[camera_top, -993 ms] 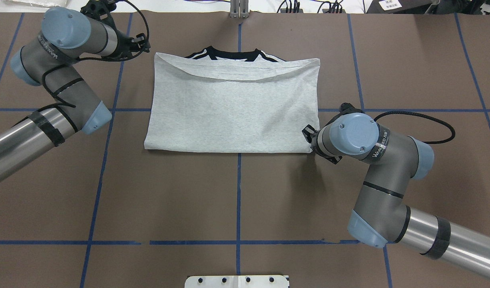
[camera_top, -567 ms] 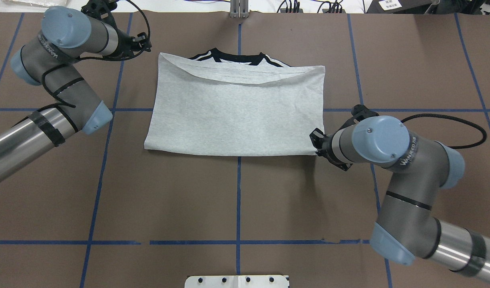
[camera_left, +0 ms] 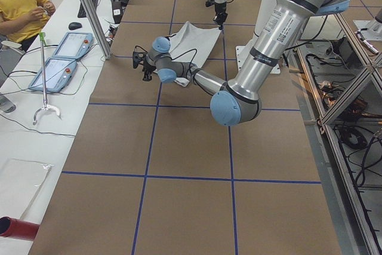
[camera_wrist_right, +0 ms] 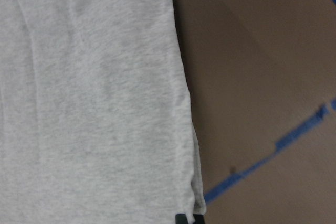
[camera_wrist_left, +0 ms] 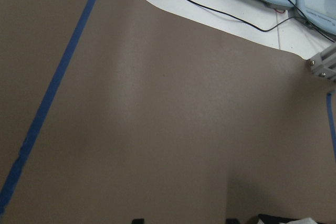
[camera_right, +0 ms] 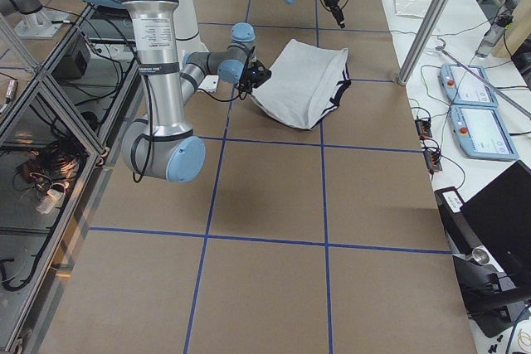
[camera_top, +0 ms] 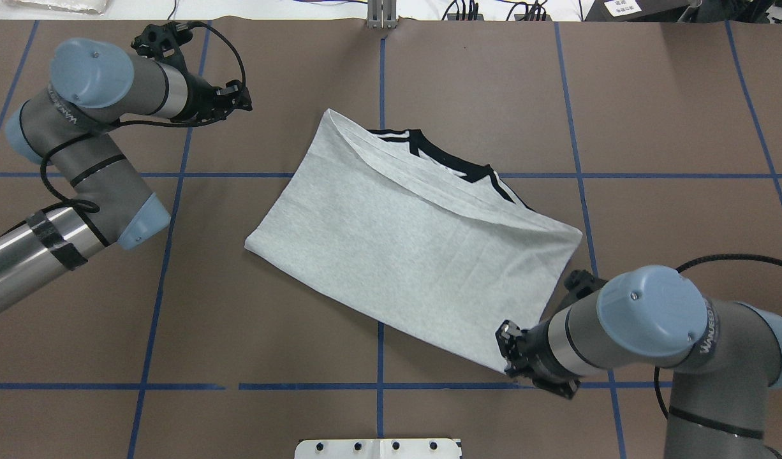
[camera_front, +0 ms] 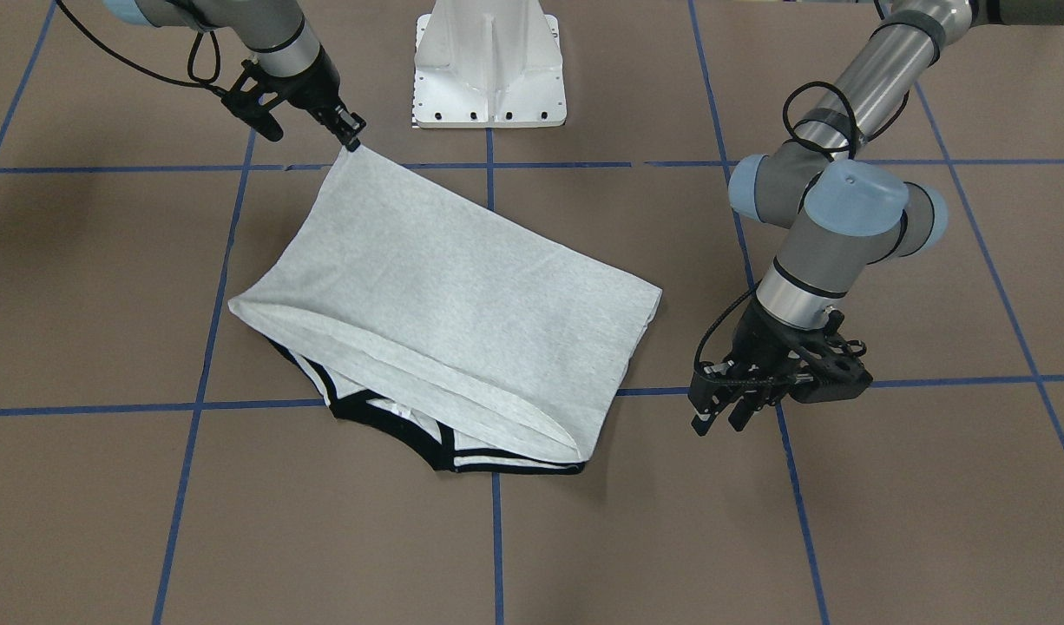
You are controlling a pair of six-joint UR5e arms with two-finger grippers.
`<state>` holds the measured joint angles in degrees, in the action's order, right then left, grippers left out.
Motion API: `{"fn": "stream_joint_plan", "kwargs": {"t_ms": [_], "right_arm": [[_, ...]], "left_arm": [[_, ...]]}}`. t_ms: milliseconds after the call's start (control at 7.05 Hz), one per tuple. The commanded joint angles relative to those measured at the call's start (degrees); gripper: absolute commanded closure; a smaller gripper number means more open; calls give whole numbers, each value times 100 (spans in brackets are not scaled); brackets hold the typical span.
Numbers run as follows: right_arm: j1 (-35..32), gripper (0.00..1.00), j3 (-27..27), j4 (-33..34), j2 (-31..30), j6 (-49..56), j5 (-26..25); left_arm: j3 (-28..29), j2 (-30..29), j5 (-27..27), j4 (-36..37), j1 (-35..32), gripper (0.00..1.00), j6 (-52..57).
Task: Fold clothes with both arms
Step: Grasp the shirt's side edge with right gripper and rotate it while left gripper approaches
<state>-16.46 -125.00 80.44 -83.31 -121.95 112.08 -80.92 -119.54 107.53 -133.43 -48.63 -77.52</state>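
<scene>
A light heather-grey T-shirt lies folded into a soft, roughly rectangular slab, set askew across the middle of the table. It straddles the central line of the blue tape lines that rule the matte brown cover into a grid. The top layer is plain marled knit with a few shallow creases, and its doubled hem edge curves in a shallow arc across the far side. From under that edge the black neck trim peeps out, with narrow white stripes beside it.

The right gripper is pinched closed on the shirt's corner nearest the robot, on its right side. The cloth narrows to a point there and seems to rise a little off the table. The right wrist view shows the fine grey weave filling the left side, with the straight fabric edge running down to that corner at the bottom of the frame. The right arm, brushed grey metal with rounded light-blue caps, reaches in low from the robot's right.

The left gripper hangs over bare brown surface, well apart from the shirt, on the robot's left, far side. Its black fingers stand apart and hold nothing. The left arm bends sharply at its joints, with a black cable looped along it.

A white base plate with small dark bolt holes sits at the robot's edge of the table.
</scene>
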Motion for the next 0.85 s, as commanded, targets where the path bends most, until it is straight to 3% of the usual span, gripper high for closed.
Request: {"fn": "stream_joint_plan", "kwargs": {"t_ms": [0, 142, 425, 709], "right_arm": [[685, 100, -349, 15, -335, -110, 262], [784, 1, -341, 15, -352, -127, 236], [567, 0, -332, 15, -318, -128, 175], [-404, 0, -9, 15, 110, -40, -18]], "left_arm": [[-729, 508, 592, 18, 107, 39, -830], [-1202, 833, 585, 27, 308, 38, -1113], [-1863, 1431, 551, 27, 948, 30, -1894], [-2050, 1556, 437, 36, 1678, 28, -2685]]}}
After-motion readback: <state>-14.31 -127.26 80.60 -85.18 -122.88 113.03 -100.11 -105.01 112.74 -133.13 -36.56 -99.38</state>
